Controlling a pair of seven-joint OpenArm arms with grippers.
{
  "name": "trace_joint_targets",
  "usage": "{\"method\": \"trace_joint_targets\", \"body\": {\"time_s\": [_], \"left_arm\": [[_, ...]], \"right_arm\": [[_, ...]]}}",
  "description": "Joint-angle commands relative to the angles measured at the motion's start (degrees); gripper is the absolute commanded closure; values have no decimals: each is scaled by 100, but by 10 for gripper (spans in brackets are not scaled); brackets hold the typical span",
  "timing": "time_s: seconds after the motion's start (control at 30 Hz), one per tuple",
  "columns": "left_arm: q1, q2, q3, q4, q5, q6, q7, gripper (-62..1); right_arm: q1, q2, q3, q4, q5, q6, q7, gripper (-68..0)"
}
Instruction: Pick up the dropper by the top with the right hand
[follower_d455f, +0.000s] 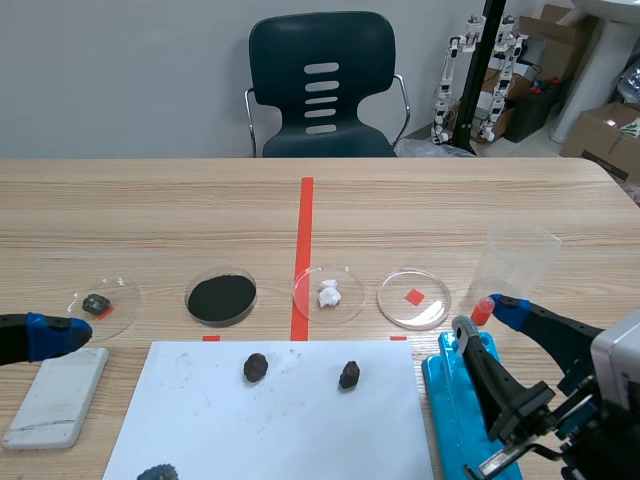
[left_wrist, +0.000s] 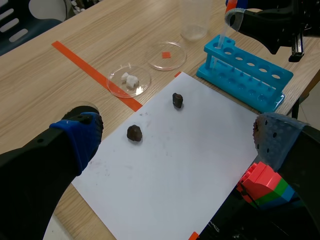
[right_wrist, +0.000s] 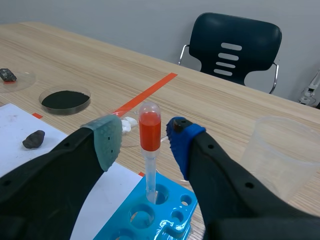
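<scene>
- Partly closed, the right gripper (right_wrist: 144, 134) is hovering with one dotted pad on either side of the dropper's bulb. A gap is showing on each side, so it is pinching nothing.
- The clear plastic dropper with an orange-red bulb (right_wrist: 150, 131) is standing upright in an end hole of the bright blue plastic test-tube rack (right_wrist: 150, 220).
- In the scene view, the rack is lying at 3 o'clock from the white paper sheet (follower_d455f: 280, 410).
- A clear plastic cup (follower_d455f: 515, 260) is standing at 1 o'clock from the dropper.
- The left gripper (left_wrist: 175, 137) is hanging at 9 o'clock from the sheet, with its fingers apart and holding nothing.
</scene>
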Motion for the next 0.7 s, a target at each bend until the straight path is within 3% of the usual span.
{"method": "trace_joint_targets", "body": {"time_s": [0.0,0.3,0.67], "left_arm": [[44,26,17,61,-61,-4,-101,-623],[44,26,17,61,-61,-4,-101,-623],[44,26,17,61,-61,-4,-101,-623]], "right_arm": [[66,48,31,68,61,-20,103,-196],[66,48,31,68,61,-20,103,-97],[66,46,31,68,61,-20,-31,-93]]}}
